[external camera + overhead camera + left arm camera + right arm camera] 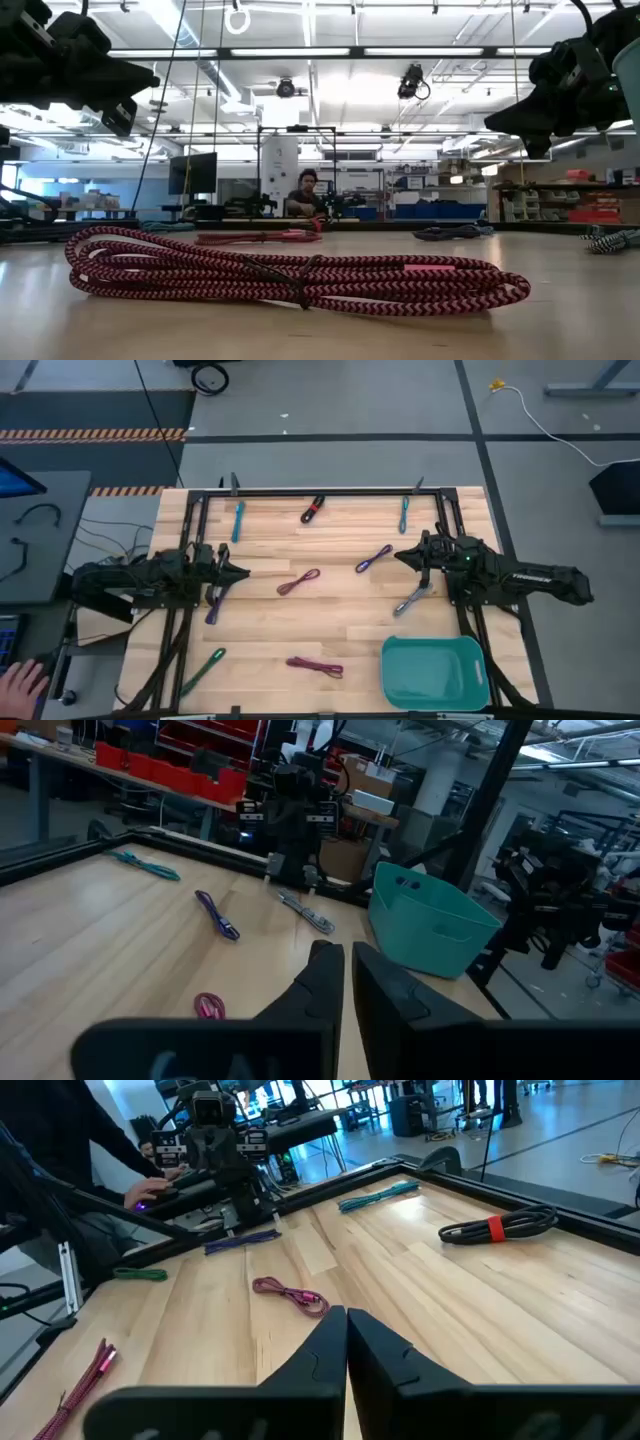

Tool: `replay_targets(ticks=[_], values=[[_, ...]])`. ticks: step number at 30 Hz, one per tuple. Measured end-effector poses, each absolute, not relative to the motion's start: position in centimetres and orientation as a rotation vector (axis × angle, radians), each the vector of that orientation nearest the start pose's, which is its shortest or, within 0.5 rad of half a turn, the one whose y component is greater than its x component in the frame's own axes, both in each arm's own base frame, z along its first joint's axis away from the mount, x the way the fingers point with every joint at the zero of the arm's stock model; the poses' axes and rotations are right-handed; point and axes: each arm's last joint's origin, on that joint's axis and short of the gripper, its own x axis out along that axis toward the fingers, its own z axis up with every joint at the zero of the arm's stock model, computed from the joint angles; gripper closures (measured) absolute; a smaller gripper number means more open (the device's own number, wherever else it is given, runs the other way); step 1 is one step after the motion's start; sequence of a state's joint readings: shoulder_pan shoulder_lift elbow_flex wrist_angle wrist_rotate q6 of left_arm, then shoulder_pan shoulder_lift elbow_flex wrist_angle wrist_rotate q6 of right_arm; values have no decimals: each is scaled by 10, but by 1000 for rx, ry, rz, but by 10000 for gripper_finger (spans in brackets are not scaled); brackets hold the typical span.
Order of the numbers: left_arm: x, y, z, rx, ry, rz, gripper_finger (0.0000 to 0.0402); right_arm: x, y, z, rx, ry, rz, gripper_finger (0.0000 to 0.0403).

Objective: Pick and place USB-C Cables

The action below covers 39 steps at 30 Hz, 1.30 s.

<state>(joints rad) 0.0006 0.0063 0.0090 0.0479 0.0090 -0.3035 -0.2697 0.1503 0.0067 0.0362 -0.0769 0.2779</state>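
Cables are lying scattered as short folded bundles on the table (330, 615): a purple cable (213, 607) just beside the left gripper (243, 571), a grey cable (412, 600) just under the right gripper (400, 557), a magenta cable (298, 582) between the two. A red-black cable (290, 272) is sitting farther off, near the teal bin (433, 672). Both arms are hovering well above the table, reaching toward each other, fingers pressed together, apparently holding nothing.

overhead, table-level, two wrist views facing inward
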Motion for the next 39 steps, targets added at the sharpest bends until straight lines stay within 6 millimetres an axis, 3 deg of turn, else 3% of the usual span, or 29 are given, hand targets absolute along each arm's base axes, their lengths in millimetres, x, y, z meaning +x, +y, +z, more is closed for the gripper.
replay_targets(ticks=[39], values=[[97, 0, 171, -303, -49, -16, 374, 103, -26, 157, 295, 79, -206, 386]])
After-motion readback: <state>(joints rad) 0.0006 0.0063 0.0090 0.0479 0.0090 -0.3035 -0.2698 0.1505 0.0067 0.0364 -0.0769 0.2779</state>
